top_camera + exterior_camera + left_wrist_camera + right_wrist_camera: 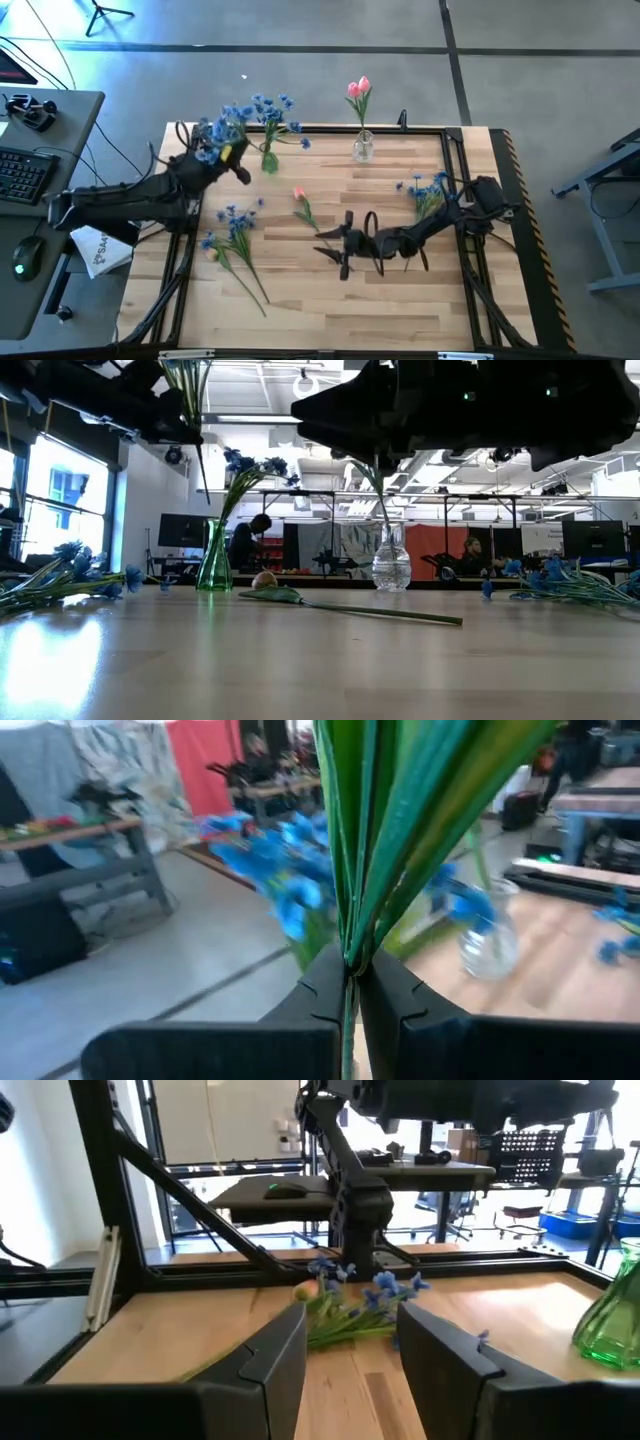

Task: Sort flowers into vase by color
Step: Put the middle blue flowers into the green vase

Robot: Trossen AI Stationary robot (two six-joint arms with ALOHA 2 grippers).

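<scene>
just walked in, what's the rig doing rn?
Sorting artificial flowers by color. The left claw is shut on a blue bunch, raised near the green vase, which already holds blue flowers. The clear vase holds pink tulips. The right claw is open at mid-table, next to a loose pink tulip lying flat. Two more blue bunches still lie on the table, one front-left and one on the right.

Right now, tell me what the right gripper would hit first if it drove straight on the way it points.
Most likely the left arm's base or the frame beside it: the blue flower bunch lying on the table sits lower, framed between the open fingers of the right gripper. The gripper points level, so it should pass over the blossoms.
</scene>
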